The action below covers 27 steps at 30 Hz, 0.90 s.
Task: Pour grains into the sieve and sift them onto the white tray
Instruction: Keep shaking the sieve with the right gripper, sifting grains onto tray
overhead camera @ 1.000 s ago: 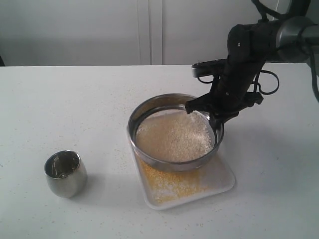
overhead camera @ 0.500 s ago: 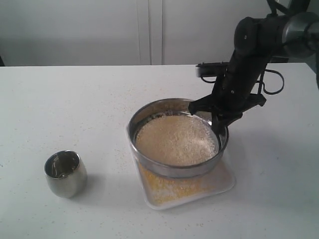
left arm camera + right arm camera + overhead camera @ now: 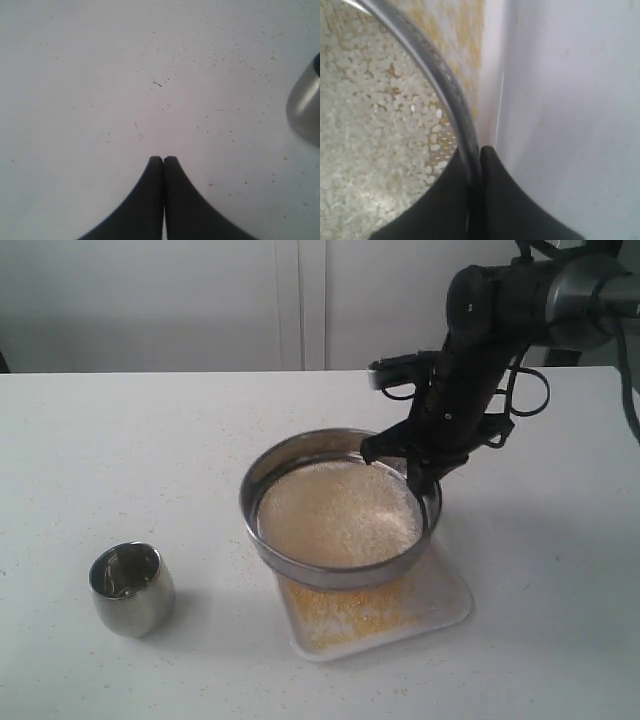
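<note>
The round steel sieve [image 3: 290,565] hangs just above the white tray [image 3: 450,602], overhanging its left side. My right gripper [image 3: 418,483] is shut on the sieve's far right rim [image 3: 447,82], one finger inside the ring and one outside. Pale whitish grains [image 3: 338,512] fill the mesh [image 3: 375,130]. Fine yellow granules [image 3: 335,612] lie spread over the tray under the sieve and show beyond the rim [image 3: 462,30] in the right wrist view. My left gripper [image 3: 163,159] is shut on nothing, low over the bare tabletop, and out of the exterior view.
A small rounded steel cup [image 3: 131,588] stands upright on the table's front left; its side shows at the left wrist view's edge [image 3: 306,110]. Stray yellow specks dot the white tabletop [image 3: 150,450] around the tray. A white wall runs behind the table.
The right gripper has swung the sieve to the left after a swing to the right half a second ago; more yellow granules lie on the tray. The cup has not moved.
</note>
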Tool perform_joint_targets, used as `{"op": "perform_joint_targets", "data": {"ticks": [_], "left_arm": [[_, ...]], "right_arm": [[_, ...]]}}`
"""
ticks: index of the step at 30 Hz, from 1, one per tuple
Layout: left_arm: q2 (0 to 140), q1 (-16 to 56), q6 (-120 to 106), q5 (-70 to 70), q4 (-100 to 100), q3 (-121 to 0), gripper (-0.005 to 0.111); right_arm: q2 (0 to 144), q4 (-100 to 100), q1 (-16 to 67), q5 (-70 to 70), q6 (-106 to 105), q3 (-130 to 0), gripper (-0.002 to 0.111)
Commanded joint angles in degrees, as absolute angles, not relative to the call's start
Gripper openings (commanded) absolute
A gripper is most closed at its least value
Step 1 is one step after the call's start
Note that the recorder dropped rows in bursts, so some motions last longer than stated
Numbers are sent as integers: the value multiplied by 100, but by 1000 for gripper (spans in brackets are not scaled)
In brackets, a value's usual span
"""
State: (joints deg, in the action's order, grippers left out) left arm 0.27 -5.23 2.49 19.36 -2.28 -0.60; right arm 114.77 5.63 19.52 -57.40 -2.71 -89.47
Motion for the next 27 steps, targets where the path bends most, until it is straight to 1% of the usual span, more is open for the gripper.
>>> {"op": "perform_joint_targets", "data": {"ticks": [1,2,4,7,8,10,12,14,17,18,20,22,23,24,25,26,27], "left_arm": [[0,-519,232,2036,-296,0,0],[0,-519,232,2036,-296,0,0],[0,-519,232,2036,-296,0,0],[0,-519,232,2036,-296,0,0],[0,-519,232,2036,-296,0,0],[0,-519,232,2036,-296,0,0],[0,-519,232,2036,-296,0,0],[0,-519,232,2036,-296,0,0],[0,-519,232,2036,-296,0,0],[0,-519,232,2036,-296,0,0],[0,-519,232,2036,-296,0,0],[0,-519,232,2036,-296,0,0],[0,-519,232,2036,-296,0,0],[0,-519,232,2036,-296,0,0],[0,-519,232,2036,-296,0,0],[0,-519,232,2036,-296,0,0],[0,-519,232,2036,-296,0,0]], "right_arm": [[11489,583,1768,-5939,438,-9068,0],[11450,685,1824,-6126,168,-8994,0],[11351,661,2002,-5939,-379,-8853,0],[11397,151,2010,-4953,403,-8818,0],[11452,117,1921,-4854,791,-8843,0],[11506,495,1826,-5109,959,-8884,0],[11475,1201,1901,-5604,-183,-8859,0],[11437,1155,2011,-5573,-777,-8859,0],[11494,169,1872,-4833,631,-8859,0],[11516,69,1783,-4819,1125,-8859,0],[11533,1032,1793,-5761,34,-8871,0],[11494,1196,1960,-6026,-995,-8847,0],[11484,885,1988,-5819,-965,-8847,0],[11496,116,1924,-5230,172,-8847,0],[11530,-171,1855,-5053,775,-8859,0],[11533,120,1773,-5231,1083,-8877,0],[11506,659,1825,-5708,122,-8877,0]]}}
